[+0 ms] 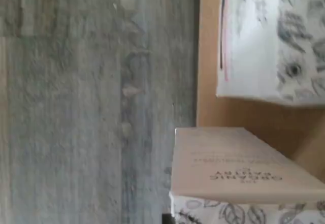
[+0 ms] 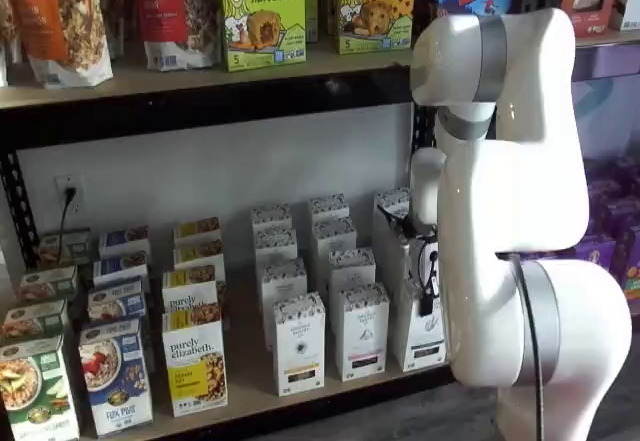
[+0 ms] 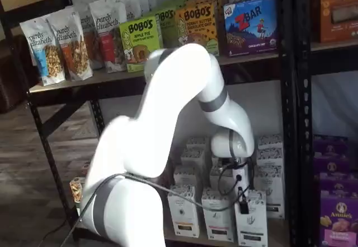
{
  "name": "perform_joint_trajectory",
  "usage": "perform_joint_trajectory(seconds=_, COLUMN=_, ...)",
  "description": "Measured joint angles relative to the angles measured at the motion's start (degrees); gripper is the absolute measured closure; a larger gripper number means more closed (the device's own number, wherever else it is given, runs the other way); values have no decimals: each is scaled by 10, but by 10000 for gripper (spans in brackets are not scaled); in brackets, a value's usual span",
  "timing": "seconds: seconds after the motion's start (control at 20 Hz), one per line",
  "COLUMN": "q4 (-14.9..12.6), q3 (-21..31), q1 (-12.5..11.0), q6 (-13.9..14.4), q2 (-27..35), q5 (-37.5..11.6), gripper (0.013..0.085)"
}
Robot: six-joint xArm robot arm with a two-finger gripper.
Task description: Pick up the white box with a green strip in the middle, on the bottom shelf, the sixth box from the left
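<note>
White tall narrow carton with speckled top and dark green band, the white box [image 2: 418, 326], is held in the gripper at the front of the light tan wooden bottom shelf [image 2: 250, 401], rightmost in its row, facing out. Arm is hanging over it, the fingers partly open, gripping it.

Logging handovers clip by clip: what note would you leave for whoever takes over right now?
Gripper: low at the right-hand white cartons; partly open, holding the white box.
White box: upright in the gripper at the front of the bottom shelf.
Done: arm brought to the box, box grasped.
Left: lift it out.
</note>
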Motion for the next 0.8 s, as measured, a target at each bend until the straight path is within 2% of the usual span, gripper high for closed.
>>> perform_joint_trajectory(seconds=0.1, q4=14, q3=38, q1=5, q6=-8, q2=-29, q5=-8, gripper=450)
perform_joint_trajectory(seconds=0.3, q4=15, q3=133, q1=17, q6=4, q2=-99, q5=-39, gripper=450)
perform_joint_trajectory(seconds=0.45, q4=34, q3=210, q1=30, q6=-2, q2=-162, q5=-57, gripper=450)
perform_joint_trajectory(seconds=0.6, q4=25, q3=278, q1=42, q6=19, q2=-223, q5=-72, gripper=450)
perform_joint_trajectory(seconds=0.7, q4=21, q3=307, q1=49, q6=31, q2=-256, q5=-61, gripper=450)
perform_joint_trajectory(seconds=0.8, q4=4, q3=332, q1=55, q6=52, q2=-285, q5=-54, gripper=450)
